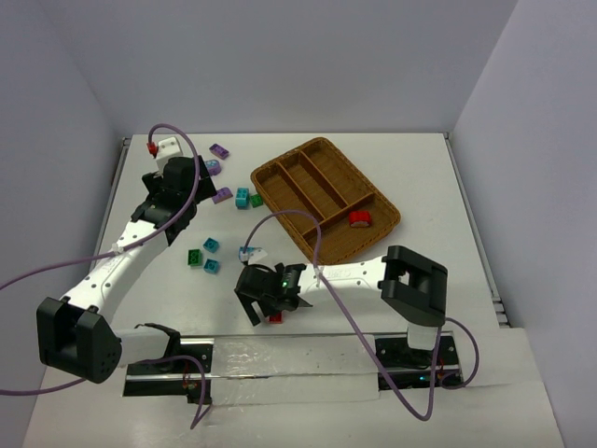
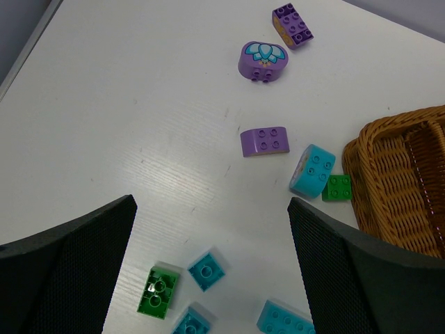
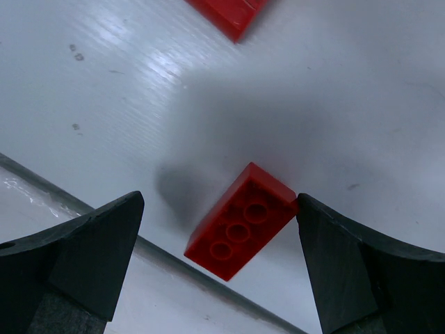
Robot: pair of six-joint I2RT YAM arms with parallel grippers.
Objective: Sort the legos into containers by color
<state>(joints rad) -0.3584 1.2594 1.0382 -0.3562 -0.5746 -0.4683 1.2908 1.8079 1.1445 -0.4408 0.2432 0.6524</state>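
Observation:
The brown wicker tray (image 1: 280, 175) (image 2: 402, 182) stands at the back right, with one red lego (image 1: 360, 219) in its crosswise compartment. My right gripper (image 1: 263, 303) (image 3: 220, 202) is open low over the table's near edge. A red brick (image 3: 241, 220) (image 1: 275, 318) lies between its jaws, hollow side up, one corner against the right finger. A second red brick (image 3: 226, 12) lies just beyond. My left gripper (image 1: 177, 217) (image 2: 212, 229) hangs open and empty over a green brick (image 2: 158, 291) and teal bricks (image 2: 206, 270). Purple legos (image 2: 265, 141) (image 1: 219, 150), a rounded teal one (image 2: 312, 170) and a small green one (image 2: 338, 188) lie left of the tray.
A white block with a red piece (image 1: 165, 146) sits on my left arm. A metal rail (image 1: 298, 359) runs along the near edge under the arm bases. Purple cables (image 1: 326, 280) loop over the table from both arms.

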